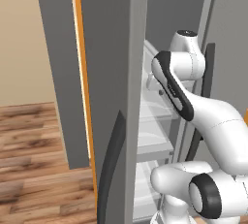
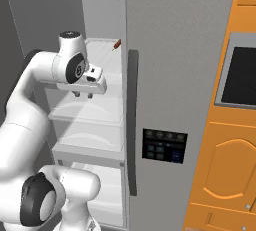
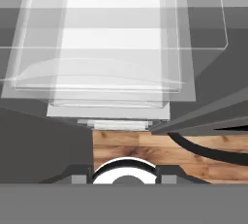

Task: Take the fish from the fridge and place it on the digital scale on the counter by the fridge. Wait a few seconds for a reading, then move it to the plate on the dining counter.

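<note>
Hand (image 2: 83,95) of the white arm hangs just in front of the open left half of the tall grey double-door fridge (image 2: 175,75), fingers pointing down over the floor before the white shelves (image 2: 95,110). Its two short dark fingers (image 2: 76,94) stand a little apart with only pale shelf showing between them, so it grips nothing.

High in the fridge, on the top shelf right against the edge of the closed right door, lies a small reddish-orange sliver (image 2: 116,44). It is too small to say whether this is the fish, and no other fish shows on the fridge shelves.

From the left base view the fridge's left door (image 1: 111,72) is swung wide towards the camera, its long dark curved handle (image 1: 114,160) facing out, and the arm reaches past that door's edge to just in front of the fridge's opening.

The closed right door carries its own dark handle (image 2: 132,125) and a small black control panel (image 2: 164,145). Just right of the fridge stands an orange wooden cabinet (image 2: 225,165).

In the hand view the stacked translucent white shelves (image 3: 111,39) of the fridge are seen from above, with brown wood-plank floor (image 3: 126,145) at the fridge's foot.
</note>
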Robot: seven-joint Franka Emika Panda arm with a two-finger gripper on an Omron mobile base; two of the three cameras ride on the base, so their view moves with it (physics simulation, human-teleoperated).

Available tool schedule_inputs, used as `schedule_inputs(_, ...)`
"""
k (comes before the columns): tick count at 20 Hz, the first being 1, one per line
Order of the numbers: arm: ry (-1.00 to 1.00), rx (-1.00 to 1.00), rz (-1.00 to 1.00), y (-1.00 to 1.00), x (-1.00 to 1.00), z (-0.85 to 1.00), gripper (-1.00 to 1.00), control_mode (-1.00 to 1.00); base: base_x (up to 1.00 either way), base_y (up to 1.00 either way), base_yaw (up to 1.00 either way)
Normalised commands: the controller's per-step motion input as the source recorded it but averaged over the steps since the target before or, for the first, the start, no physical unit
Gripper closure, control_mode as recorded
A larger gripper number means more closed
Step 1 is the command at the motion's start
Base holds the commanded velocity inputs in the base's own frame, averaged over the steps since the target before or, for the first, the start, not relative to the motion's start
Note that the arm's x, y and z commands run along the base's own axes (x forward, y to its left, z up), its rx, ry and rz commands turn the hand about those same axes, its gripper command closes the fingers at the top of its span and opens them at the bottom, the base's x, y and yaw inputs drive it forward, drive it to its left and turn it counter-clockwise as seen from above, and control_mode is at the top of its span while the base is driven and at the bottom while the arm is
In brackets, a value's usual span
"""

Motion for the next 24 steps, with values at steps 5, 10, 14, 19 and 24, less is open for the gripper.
schedule_inputs(5,-0.02,-0.01,0.02,0.21,-0.12,-0.04,-1.00,-1.00,0.00,0.00,0.00)
schedule_inputs(10,-0.39,-0.05,0.16,0.42,-0.12,0.07,-1.00,-1.00,0.00,0.00,0.00)
schedule_inputs(14,-0.38,0.00,0.13,0.10,0.03,0.27,-1.00,-1.00,0.00,0.00,0.00)
schedule_inputs(19,-0.21,0.00,0.07,0.00,0.27,0.20,-1.00,-1.00,0.00,0.00,0.00)
schedule_inputs(24,-0.09,0.00,0.03,0.05,0.39,0.39,-1.00,-1.00,0.00,0.00,0.00)
